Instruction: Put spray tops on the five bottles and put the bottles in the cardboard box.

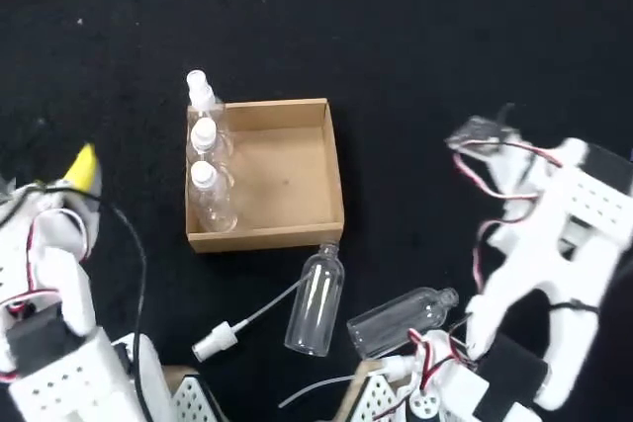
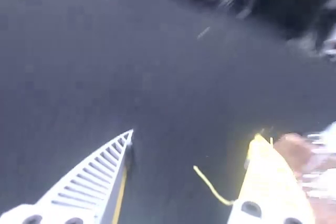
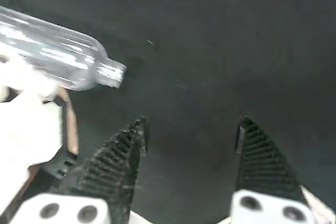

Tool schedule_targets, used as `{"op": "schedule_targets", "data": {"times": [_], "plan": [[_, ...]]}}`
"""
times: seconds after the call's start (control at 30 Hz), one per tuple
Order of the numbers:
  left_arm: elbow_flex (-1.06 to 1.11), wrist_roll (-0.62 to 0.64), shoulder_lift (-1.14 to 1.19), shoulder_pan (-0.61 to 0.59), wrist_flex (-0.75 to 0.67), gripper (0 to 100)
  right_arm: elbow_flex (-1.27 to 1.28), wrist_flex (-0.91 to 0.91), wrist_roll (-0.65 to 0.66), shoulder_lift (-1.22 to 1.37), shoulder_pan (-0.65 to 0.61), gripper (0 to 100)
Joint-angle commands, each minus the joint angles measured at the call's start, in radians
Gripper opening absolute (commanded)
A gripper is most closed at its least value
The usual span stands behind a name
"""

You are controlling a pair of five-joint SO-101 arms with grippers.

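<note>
From the high view we see the cardboard box (image 1: pixel 265 237) near the middle of the black table (image 1: pixel 445 56); three capped bottles (image 1: pixel 212 197) stand in a row along its left wall, the rest of its floor bare; an uncapped bottle (image 1: pixel 316 301) lies just off the box's near right corner, a second uncapped bottle (image 1: pixel 401 321) lies beside it, and a loose spray top (image 1: pixel 220 341) with its tube lies to their left; open table spreads behind and to the right of the box. In the left wrist view we find the left end effector (image 2: pixel 193 137) spread wide and empty over bare table. In the right wrist view the right end effector (image 3: pixel 192 123) also gapes empty; the second uncapped bottle (image 3: pixel 58 51) lies apart from its fingers, neck open.
</note>
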Motion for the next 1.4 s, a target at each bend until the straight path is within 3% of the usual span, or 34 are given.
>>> {"op": "schedule_targets", "data": {"times": [0.0,0.17,0.33,0.47,0.63,0.83,0.97,1.37], "plan": [[-0.409,-0.106,0.071,0.252,0.114,31,-0.01,-0.098,-0.009,-0.047,0.158,24.8],[-0.742,-0.173,0.313,0.575,0.267,31,0.038,-0.143,-0.015,-0.047,0.295,24.8],[-0.952,-0.201,0.583,0.931,0.445,31,0.071,-0.212,-0.229,-0.047,0.385,24.7],[-0.983,-0.299,0.764,1.182,0.525,31,0.071,-0.25,-0.351,-0.047,0.448,24.0],[-0.892,-0.376,0.961,1.388,0.546,31,0.053,-0.255,-0.367,-0.045,0.528,17.2],[-0.627,-0.368,1.083,1.484,0.255,31,-0.016,-0.295,-0.339,-0.033,0.643,19.4],[-0.501,-0.285,1.096,1.511,0.077,31,-0.054,-0.295,-0.275,0.053,0.68,19.4],[-0.509,-0.155,1.297,1.563,-0.017,31,-0.335,-0.206,-0.27,0.372,0.732,19.4]]}}
